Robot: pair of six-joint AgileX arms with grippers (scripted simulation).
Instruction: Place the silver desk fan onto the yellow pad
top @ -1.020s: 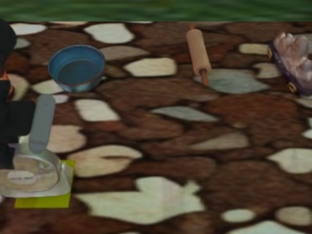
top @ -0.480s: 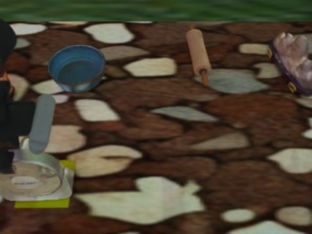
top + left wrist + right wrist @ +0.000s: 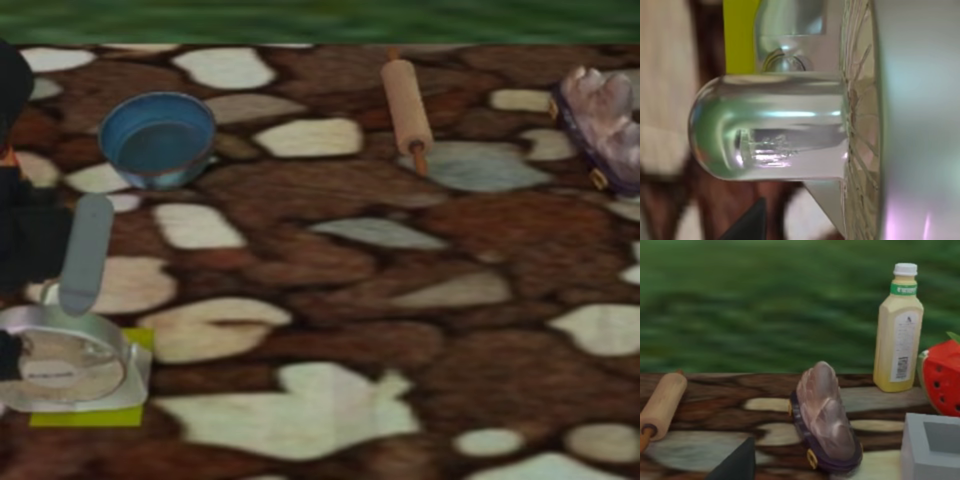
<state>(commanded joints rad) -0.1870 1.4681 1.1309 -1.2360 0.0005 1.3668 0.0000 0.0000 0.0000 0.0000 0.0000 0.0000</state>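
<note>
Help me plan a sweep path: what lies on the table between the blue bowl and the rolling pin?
Nothing: in the top view the stretch between the blue bowl and the rolling pin is bare patterned table.

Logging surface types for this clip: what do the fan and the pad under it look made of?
The silver desk fan looks like polished metal: its housing shows bright mirror-like highlights. The yellow pad looks flat, matte and plain, maybe foam or rubber; the material is unclear.

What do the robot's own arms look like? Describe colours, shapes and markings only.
The left arm is black and bulky, with a small orange mark. Of the right arm only a dark wedge-shaped tip shows. No cables visible.
</note>
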